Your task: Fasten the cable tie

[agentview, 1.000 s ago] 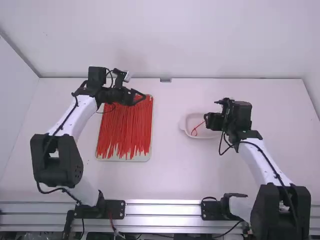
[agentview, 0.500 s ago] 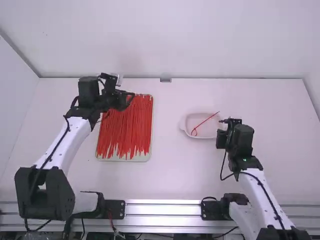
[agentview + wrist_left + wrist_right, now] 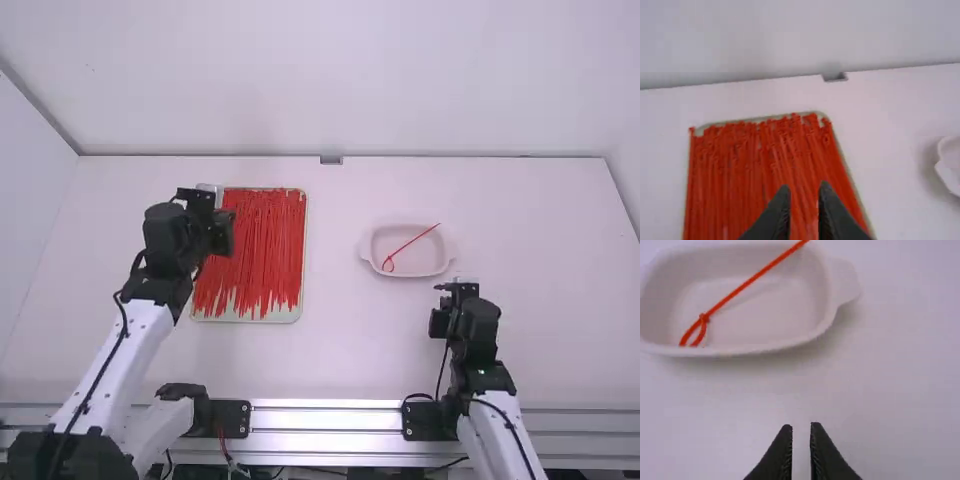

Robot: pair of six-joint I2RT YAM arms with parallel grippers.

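White table (image 3: 330, 335), left end effector (image 3: 804, 189) above cable ties (image 3: 750, 155)

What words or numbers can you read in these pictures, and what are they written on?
None: no word, number or sign can be read in any view.
The tray and its red cable ties: no print to be seen.
The white dish and the looped cable tie in it: no print to be seen.
The table: plain white, no marks.
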